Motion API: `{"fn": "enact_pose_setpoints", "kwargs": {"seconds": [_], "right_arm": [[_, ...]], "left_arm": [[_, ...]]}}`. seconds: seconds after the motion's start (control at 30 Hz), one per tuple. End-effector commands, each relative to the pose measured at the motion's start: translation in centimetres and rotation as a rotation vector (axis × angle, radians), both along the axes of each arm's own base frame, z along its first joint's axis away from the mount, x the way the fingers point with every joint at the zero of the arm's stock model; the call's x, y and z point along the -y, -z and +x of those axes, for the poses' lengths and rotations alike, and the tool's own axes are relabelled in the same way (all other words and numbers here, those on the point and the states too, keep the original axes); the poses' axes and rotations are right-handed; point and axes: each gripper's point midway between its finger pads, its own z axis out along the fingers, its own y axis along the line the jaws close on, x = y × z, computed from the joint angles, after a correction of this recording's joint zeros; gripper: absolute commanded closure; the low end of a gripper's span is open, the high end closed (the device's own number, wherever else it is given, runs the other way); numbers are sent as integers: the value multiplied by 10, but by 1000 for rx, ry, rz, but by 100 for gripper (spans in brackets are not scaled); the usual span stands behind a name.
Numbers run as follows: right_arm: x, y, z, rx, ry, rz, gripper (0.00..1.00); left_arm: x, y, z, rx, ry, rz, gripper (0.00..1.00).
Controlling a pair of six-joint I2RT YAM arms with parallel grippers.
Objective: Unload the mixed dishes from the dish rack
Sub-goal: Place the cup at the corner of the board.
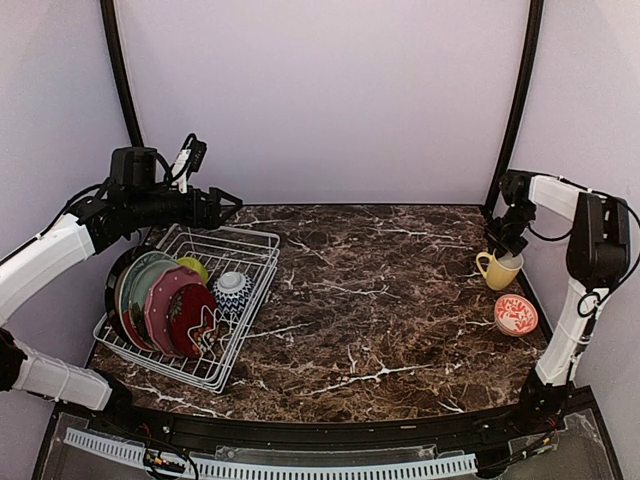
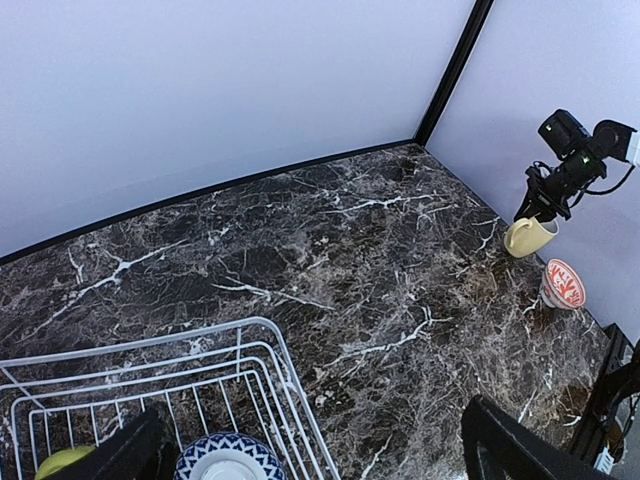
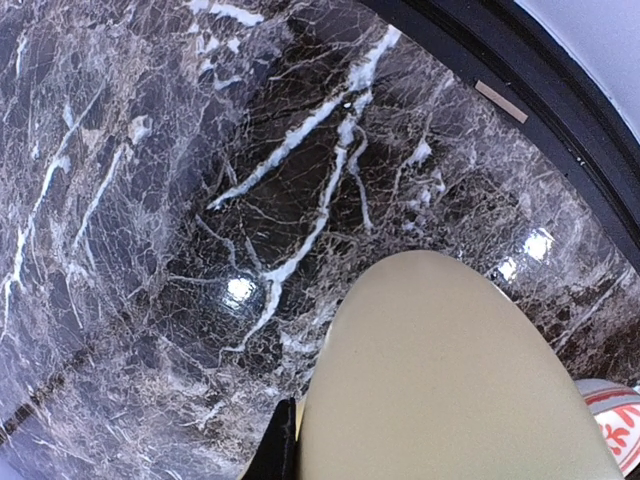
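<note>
From above: partly done. Already out on the table (image 1: 380,300) at the far right, well apart from the dish rack (image 1: 250,242): pale yellow mug (image 1: 497,270) and, nearer the arm bases, red-white bowl (image 1: 515,315). Left to unload, judging by this view: pale green plate (image 1: 133,283), red-teal plate (image 1: 160,300) and dark red plate (image 1: 192,320), standing on edge in a row at the rack's left. Also lime-green bowl (image 1: 193,267) and blue-white bowl (image 1: 232,292) just beside them. Left claw (image 1: 232,205) spread wide above the rack's far end, holding nothing. Right claw (image 1: 507,245) pinched together on the mug's rim; resting on the table or hanging just above it, cannot tell. From the left wrist: white wire rack along the bottom edge, blue-white bowl apparently upside down, a sliver of lime-green at the left, mug and red-white bowl far off by the right wall. From the right wrist: smooth, glossy pale yellow wall filling the lower right, one dark finger against it, a scrap of red-white pattern in the corner.
</note>
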Motion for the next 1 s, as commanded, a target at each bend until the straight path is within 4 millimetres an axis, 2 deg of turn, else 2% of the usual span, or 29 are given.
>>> {"fn": "enact_pose_setpoints", "kwargs": {"seconds": [0.0,0.13,0.37,0.5,0.67,0.77,0.97], "right_arm": [[-4,6,10,42,-71,25,100],[-3,13,7,29,-156,6,100],[-1,25,-2,-13,-205,-18,99],[-3,29,-1,-14,-231,-11,91],[-2,23,-3,-4,-243,-19,79],[-3,19,-6,7,-242,-20,58],[0,-5,-13,37,-249,-47,53]], "left_arm": [[-2,2,-2,17,3,19,1],[-2,2,-3,18,6,19,1],[-3,4,-1,17,2,28,2],[-3,5,-1,16,1,31,2],[-3,5,-1,16,-2,34,2],[-4,5,-1,19,-3,38,2],[-5,5,-1,19,-7,39,2]]}}
